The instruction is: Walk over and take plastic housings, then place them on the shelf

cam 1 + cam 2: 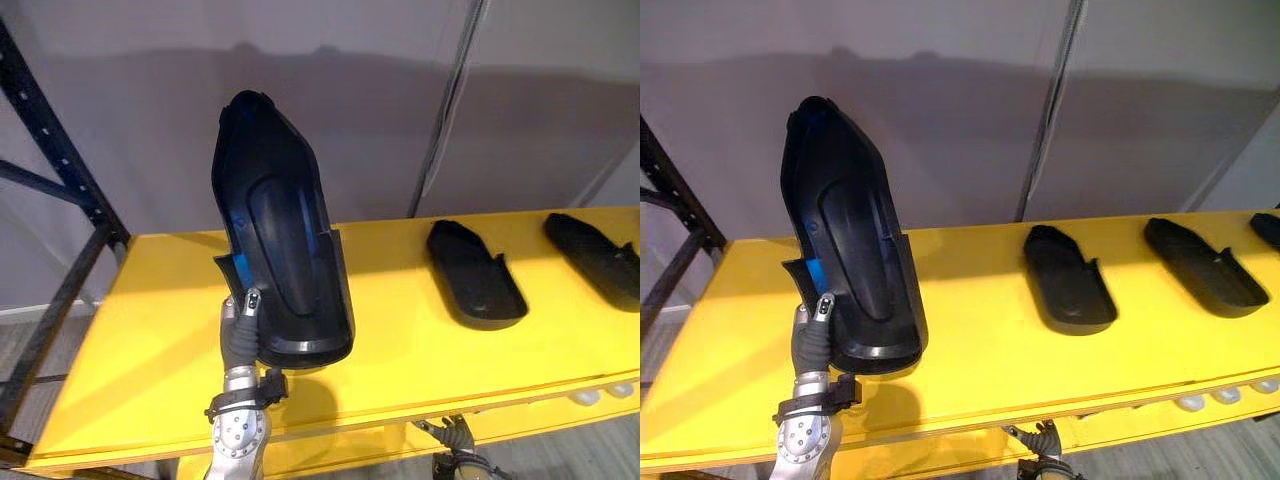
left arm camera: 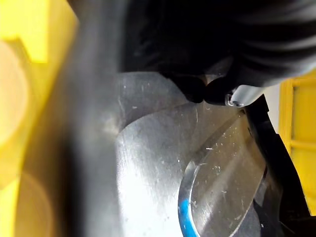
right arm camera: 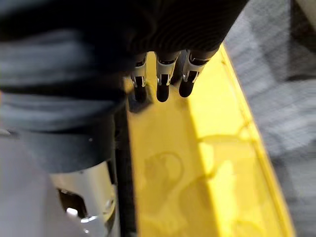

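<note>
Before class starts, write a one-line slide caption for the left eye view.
Left hand holds a black plastic housing upright over the yellow shelf, where two more housings lie flat.

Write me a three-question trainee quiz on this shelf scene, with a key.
1. True or false: the held housing lies flat on the yellow shelf.
2. Which hand grips it?
3. Fill in: the other housings lie on the shelf to the robot's ____ of the held one.
Key: 1 false, it stands upright; 2 the left hand; 3 right.
</note>
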Available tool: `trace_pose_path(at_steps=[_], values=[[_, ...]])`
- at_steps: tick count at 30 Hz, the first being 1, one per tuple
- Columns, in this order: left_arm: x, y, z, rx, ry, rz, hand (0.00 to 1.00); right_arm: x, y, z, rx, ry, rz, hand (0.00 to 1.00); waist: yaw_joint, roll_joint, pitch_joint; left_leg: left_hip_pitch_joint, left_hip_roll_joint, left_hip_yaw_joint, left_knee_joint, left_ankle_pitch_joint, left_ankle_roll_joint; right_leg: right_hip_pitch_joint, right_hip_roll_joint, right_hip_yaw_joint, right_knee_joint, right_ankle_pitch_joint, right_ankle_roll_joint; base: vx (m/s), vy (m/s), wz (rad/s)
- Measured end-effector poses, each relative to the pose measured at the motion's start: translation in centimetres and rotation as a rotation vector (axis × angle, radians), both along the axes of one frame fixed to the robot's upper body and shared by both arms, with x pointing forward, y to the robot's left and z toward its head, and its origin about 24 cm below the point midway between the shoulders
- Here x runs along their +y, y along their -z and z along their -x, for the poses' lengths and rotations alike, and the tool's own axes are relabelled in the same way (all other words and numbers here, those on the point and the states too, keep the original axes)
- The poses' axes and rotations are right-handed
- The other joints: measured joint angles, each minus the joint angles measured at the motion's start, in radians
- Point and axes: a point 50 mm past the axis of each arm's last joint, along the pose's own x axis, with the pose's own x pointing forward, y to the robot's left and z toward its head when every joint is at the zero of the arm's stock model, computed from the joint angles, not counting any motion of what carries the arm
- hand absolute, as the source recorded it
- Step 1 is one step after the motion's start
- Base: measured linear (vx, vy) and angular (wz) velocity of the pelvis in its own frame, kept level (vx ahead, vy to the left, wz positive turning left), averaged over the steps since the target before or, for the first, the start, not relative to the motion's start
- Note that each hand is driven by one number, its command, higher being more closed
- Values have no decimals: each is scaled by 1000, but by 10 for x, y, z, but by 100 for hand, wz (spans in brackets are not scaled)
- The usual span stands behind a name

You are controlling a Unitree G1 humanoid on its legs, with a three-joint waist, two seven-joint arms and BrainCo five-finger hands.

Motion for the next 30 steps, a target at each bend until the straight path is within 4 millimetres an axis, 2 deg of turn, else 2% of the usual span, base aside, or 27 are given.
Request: trace_pose_path(at_steps=[2,3,5,7,9,10,11,12,13,14,16,21,25,27,30], values=[[5,11,-3,47,-26,14,100,19,5,3,25,-12,-46,0,3,-7,9,-9,-19,-8,35,-6,13,34,-7,-27,-47,91,5,-38,400,19],[6,13,-3,57,-28,10,100,26,6,3,28,-21,-62,0,6,-13,12,-15,-20,-7,65,-15,25,43,-7,-30,-47,121,1,-47,300,4],[5,11,-4,49,-20,3,100,29,5,2,21,-23,-67,0,8,-16,15,-35,-14,-6,111,-37,29,37,-7,-25,-43,159,16,-79,233,-7],[4,7,-6,30,-2,-10,100,29,3,-1,8,-35,-59,0,30,-26,15,-59,0,22,145,-63,31,-1,-4,-27,-24,161,16,-135,166,-31],[0,6,-5,24,19,-12,100,31,0,-5,-12,-65,-50,0,29,-33,29,-83,-8,34,164,-96,59,-24,-10,-12,-15,170,3,-205,119,-27],[-2,6,-4,26,28,-10,100,32,1,-3,-3,-65,-56,0,41,-23,35,-74,-2,47,154,-92,71,-37,24,45,33,99,9,-183,82,-16],[-2,5,-5,23,29,-10,100,35,1,-2,-1,-70,-61,0,40,-32,35,-67,-7,43,143,-84,78,-52,62,93,126,17,44,-124,30,-18],[-3,5,-5,22,27,-2,100,35,1,-2,-2,-72,-61,0,41,-43,32,-62,-18,42,130,-75,75,-60,110,126,204,-94,38,-66,-18,2],[-5,5,-5,22,27,9,100,32,0,-3,-6,-67,-57,0,41,-49,32,-64,-33,33,127,-72,75,-56,154,147,215,-177,13,-59,-89,21],[-9,7,-5,31,35,27,100,25,0,-2,-6,-62,-42,0,35,-43,32,-71,-54,9,125,-68,75,-45,169,168,202,-223,-23,-53,-96,37],[-16,7,-5,33,72,25,100,22,3,8,20,-44,-45,0,35,-30,31,-67,-73,-27,85,-33,66,-34,170,149,197,-222,-36,20,-111,52],[-23,8,-5,46,120,6,100,18,5,12,26,-2,-62,0,32,-42,26,-58,-75,-69,44,6,42,8,181,129,177,-214,-50,112,-61,34],[-23,11,-5,60,134,-13,100,20,5,13,30,-1,-74,0,44,-45,7,-24,-64,-57,-11,31,43,28,194,142,135,-169,-57,73,8,-2],[-23,16,-5,82,140,-18,100,25,6,14,32,1,-90,0,44,-45,5,11,-53,-46,-63,64,53,46,207,151,105,-117,-66,51,34,-7],[-21,19,-6,105,153,-37,100,26,8,18,51,1,-92,0,43,-45,-6,39,-54,-27,-117,86,53,55,208,172,73,-83,-67,18,51,-10]])
